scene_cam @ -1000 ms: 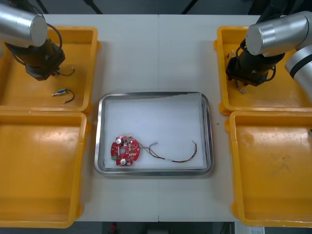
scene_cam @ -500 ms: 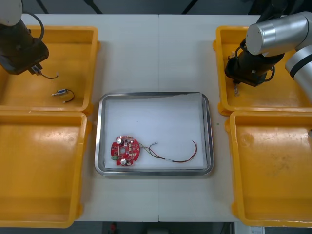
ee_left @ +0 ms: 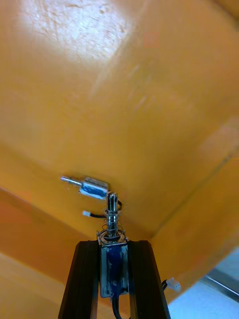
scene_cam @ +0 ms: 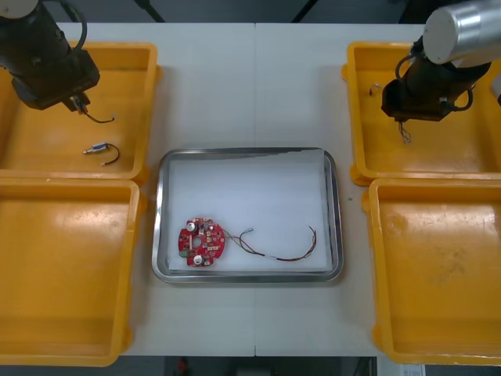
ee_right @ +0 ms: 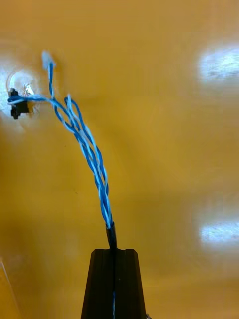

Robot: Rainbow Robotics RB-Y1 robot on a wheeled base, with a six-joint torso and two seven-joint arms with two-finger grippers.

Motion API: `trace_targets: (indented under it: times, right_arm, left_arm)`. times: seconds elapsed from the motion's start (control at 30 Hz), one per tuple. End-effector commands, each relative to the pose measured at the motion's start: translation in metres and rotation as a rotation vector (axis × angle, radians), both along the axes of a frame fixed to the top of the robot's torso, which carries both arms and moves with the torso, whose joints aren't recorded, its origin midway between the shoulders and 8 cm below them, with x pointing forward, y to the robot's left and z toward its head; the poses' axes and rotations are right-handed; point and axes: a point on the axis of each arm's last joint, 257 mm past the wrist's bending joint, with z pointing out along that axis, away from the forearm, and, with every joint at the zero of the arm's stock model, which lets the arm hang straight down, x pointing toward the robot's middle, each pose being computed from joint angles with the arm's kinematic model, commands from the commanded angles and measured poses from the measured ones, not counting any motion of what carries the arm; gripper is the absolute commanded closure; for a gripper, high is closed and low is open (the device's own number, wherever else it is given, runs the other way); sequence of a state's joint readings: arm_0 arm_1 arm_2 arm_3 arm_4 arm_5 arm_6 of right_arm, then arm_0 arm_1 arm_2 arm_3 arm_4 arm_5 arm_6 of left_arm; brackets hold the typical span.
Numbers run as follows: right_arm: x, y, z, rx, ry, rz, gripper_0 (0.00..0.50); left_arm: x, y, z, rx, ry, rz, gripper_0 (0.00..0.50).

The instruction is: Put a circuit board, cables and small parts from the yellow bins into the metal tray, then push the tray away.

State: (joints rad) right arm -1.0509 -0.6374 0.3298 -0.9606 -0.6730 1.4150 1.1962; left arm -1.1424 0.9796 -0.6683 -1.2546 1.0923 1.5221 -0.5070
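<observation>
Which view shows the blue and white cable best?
Right wrist view: the twisted blue and white cable runs out ahead from the right gripper, shut on it partway along. Front view: a short strand dangling under that gripper. Left wrist view faces the far left yellow bin.

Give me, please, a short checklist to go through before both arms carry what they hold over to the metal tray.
1. Left gripper hold: ok, shut on a small metal part, over the far left bin.
2. Right gripper hold: ok, shut partway along the blue and white cable, over the far right bin.
3. Cable's loose end off the bin floor: cannot tell.
4. Room in the metal tray: ok, its far half is bare; the circuit board and a thin cable lie near the front.
5. Left bin emptied: not ok, a second small metal part lies in it.
</observation>
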Motion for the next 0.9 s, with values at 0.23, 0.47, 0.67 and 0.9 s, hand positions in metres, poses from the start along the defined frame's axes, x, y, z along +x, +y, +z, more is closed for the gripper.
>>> trace_targets:
  times: [0.23, 0.47, 0.67, 0.9]
  right_arm:
    - [-0.016, -0.029, 0.083, 0.013, -0.043, 0.139, 0.5]
    - [-0.037, -0.038, 0.107, 0.0, -0.028, 0.231, 0.5]
    - [-0.054, -0.043, 0.121, -0.043, -0.007, 0.325, 0.5]
    - [-0.077, -0.041, 0.13, -0.112, 0.045, 0.413, 0.5]
  left_arm:
    - [-0.025, -0.04, 0.032, -0.089, -0.045, 0.105, 0.5]
    - [-0.048, -0.086, 0.021, -0.107, -0.065, 0.082, 0.5]
    - [-0.061, -0.119, -0.007, -0.108, -0.103, 0.093, 0.5]
    - [-0.059, -0.156, -0.042, -0.073, -0.152, 0.102, 0.5]
